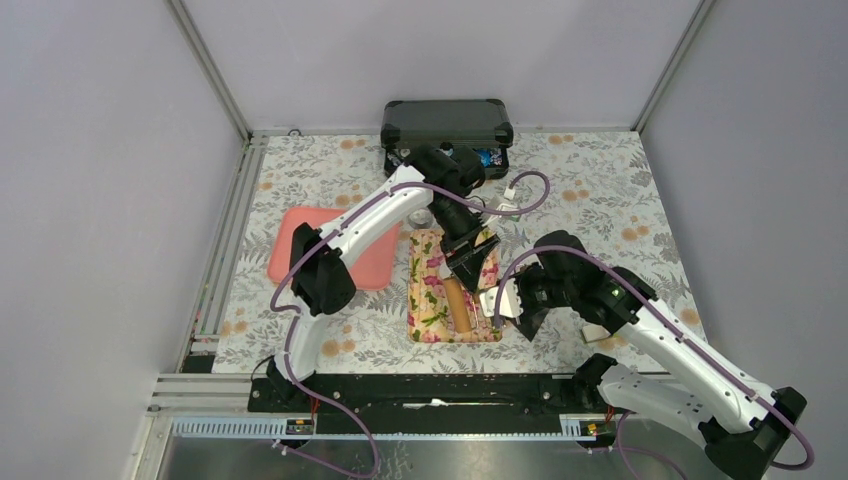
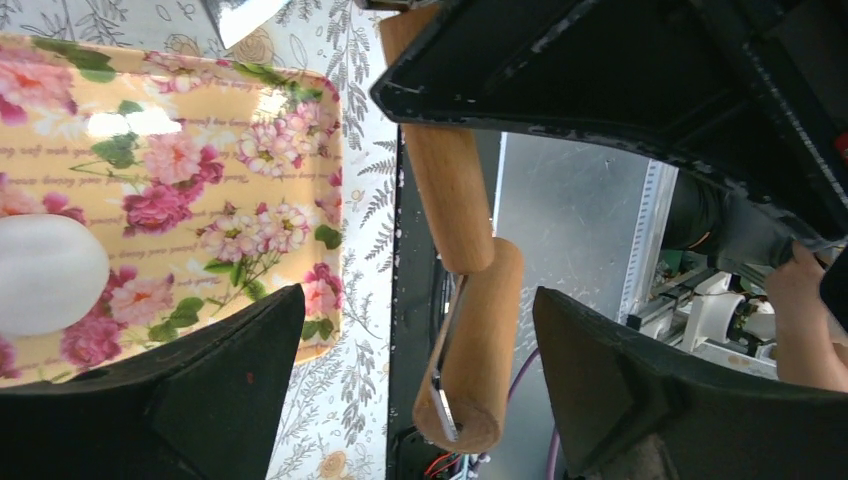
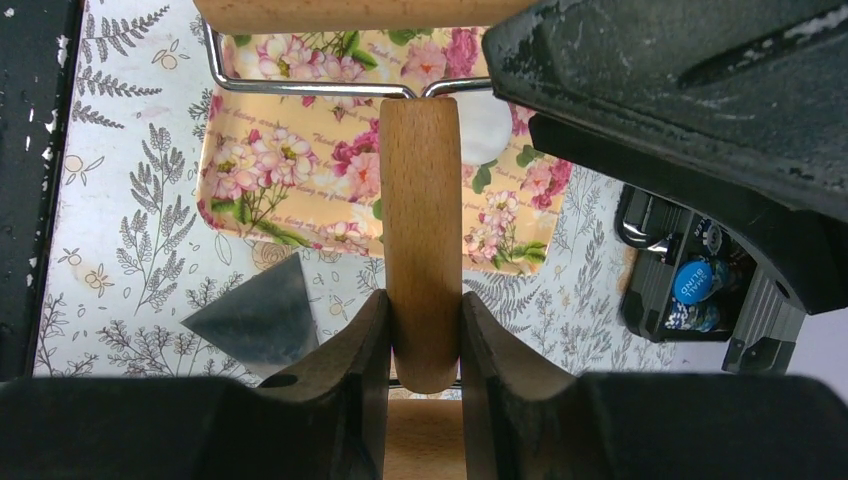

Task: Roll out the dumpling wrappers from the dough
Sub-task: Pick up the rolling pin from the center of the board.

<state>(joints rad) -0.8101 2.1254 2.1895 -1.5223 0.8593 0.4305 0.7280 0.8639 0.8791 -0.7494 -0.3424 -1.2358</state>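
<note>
One white lump of dough lies on the floral tray; the right wrist view shows the dough beyond the pin. No dumpling wrappers are in view. My right gripper is shut on the wooden handle of a rolling pin, whose roller sits crosswise on a wire frame. My left gripper is open, with the roller between its fingers and untouched by either. From above, the left gripper hangs over the tray's right edge, and the right gripper is just right of it.
A pink tray lies left of the floral tray. A black case stands open at the back, with blue items inside. A grey wedge-shaped piece rests on the patterned cloth near the tray. A black rail runs along the near edge.
</note>
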